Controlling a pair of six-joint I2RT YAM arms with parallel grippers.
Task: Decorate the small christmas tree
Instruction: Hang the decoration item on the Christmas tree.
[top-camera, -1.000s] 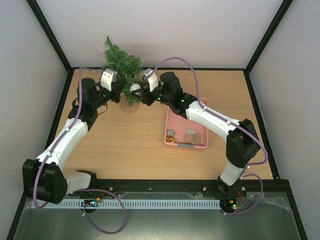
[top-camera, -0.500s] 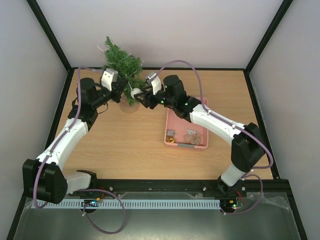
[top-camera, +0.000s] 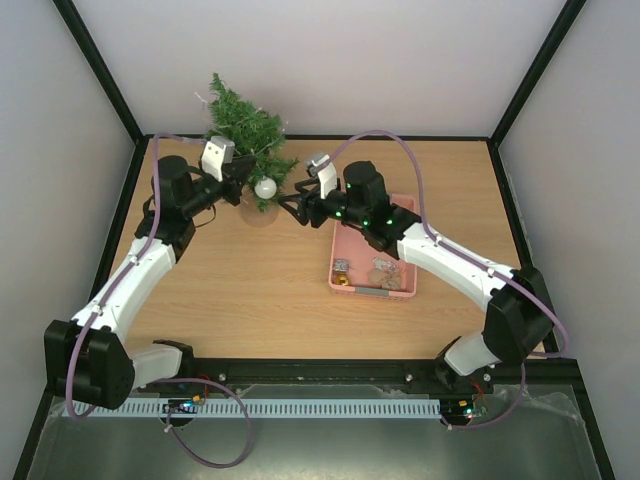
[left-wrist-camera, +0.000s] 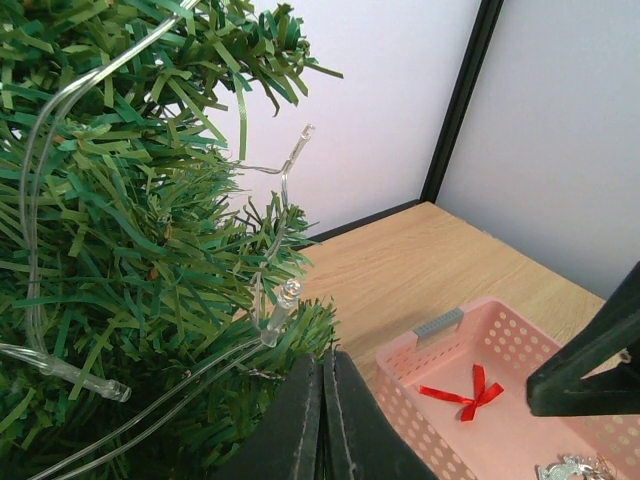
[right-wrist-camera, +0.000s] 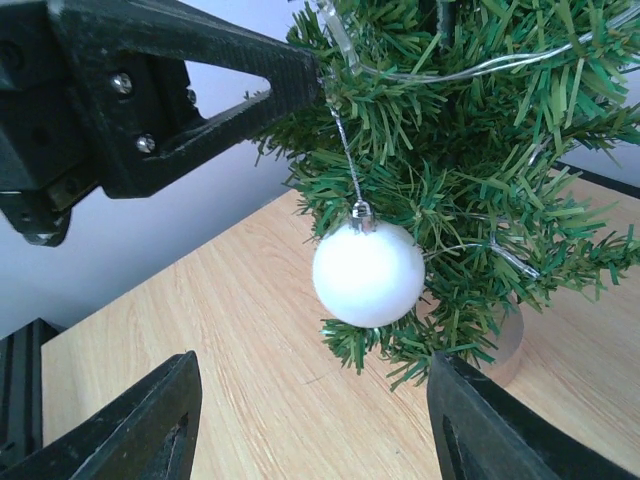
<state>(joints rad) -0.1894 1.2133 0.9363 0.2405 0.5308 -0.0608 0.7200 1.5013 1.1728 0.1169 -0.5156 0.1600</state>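
Note:
The small christmas tree (top-camera: 243, 125) stands at the back left on a round clear base (top-camera: 260, 212), wound with clear light wire. A white ball (top-camera: 265, 187) hangs on a thin thread at its near side, also in the right wrist view (right-wrist-camera: 367, 273). My left gripper (top-camera: 246, 172) is shut among the branches (left-wrist-camera: 323, 365); the ball's thread runs up to its fingertip (right-wrist-camera: 316, 75). My right gripper (top-camera: 293, 203) is open and empty, a short way in front of the ball (right-wrist-camera: 315, 400), not touching it.
A pink plastic basket (top-camera: 335, 250) lies right of the tree, holding several small ornaments (top-camera: 380, 270) and a red bow (left-wrist-camera: 462, 392). Black frame posts and grey walls close in the table at the back and sides.
My right gripper has let go of the white ball and drawn back to the right, away from the tree. The ball now hangs at the tree. The left arm has hardly moved.

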